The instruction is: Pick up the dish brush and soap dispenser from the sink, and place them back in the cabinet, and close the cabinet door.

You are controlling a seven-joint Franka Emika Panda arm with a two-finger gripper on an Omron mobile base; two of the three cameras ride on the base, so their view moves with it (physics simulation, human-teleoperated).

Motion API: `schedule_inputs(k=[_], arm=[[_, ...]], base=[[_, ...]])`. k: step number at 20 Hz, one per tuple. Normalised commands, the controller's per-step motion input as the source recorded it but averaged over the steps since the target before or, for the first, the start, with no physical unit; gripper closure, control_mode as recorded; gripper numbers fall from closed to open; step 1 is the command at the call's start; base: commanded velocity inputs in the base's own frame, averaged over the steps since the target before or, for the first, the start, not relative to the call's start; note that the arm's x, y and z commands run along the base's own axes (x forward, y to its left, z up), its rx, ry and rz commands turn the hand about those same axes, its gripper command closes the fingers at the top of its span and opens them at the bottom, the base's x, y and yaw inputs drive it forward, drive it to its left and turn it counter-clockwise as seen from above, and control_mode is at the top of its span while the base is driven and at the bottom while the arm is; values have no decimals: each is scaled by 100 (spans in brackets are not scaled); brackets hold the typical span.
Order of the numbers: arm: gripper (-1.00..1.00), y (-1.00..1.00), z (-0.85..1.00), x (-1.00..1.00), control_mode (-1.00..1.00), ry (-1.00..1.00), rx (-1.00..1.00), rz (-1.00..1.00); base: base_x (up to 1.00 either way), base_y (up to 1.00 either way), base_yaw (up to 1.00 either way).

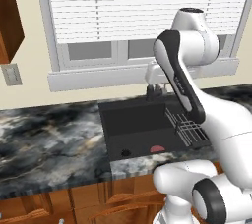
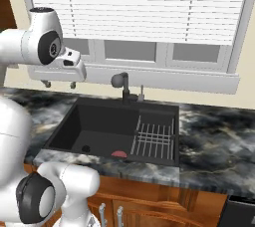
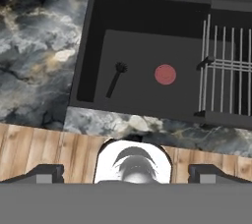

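Hovering high over sink (image 2: 74, 116) front edge, gripper (image 2: 60, 85) points straight down, fingers (image 3: 45, 173) spread wide apart, nothing between them. Brush (image 3: 165, 74) lies on basin floor near front wall. Red thing shows as round disc, between brush (image 3: 121, 67) and rack (image 3: 226, 66). Brush's thin dark handle runs from its black head toward front wall. Rack fills right part of basin. Faucet (image 2: 121, 82) at back rim, below window (image 2: 139, 7). Marbled counter (image 1: 49, 134) on both sides.

I see dish brush (image 3: 165, 74): black head and handle, low on black sink (image 3: 147, 31) floor, left part of basin nr front wall, left of red disc.
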Motion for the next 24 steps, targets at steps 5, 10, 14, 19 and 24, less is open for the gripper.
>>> schedule_inputs(k=[5,10,14,19,24], arm=[[-100,0,0,30,-100,5,4,2],[-100,0,0,29,-100,1,1,0],[-100,0,-2,28,-100,0,0,0],[-100,0,-11,32,-100,0,0,0],[-100,0,-16,26,-100,0,0,0]], base=[[0,0,0],[0,0,0],[0,0,0],[0,0,0],[0,0,0]])
